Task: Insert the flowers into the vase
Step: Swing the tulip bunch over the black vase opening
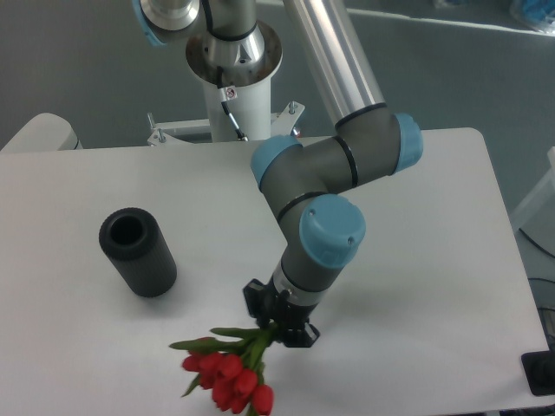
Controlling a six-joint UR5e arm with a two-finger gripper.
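Note:
A bunch of red tulips with green leaves, the flowers (227, 374), hangs near the table's front edge, heads pointing down and toward the camera. My gripper (276, 327) is shut on their stems just above the leaves; the stems' far ends are hidden behind the wrist. The vase (137, 251), a matte black thick-walled cylinder, stands on the white table at the left with its round opening facing up. It is well to the left of the gripper and apart from the flowers.
The arm's grey and blue links (329, 173) reach over the middle of the white table (434, 286). The robot's white base column (232, 91) stands behind the table's far edge.

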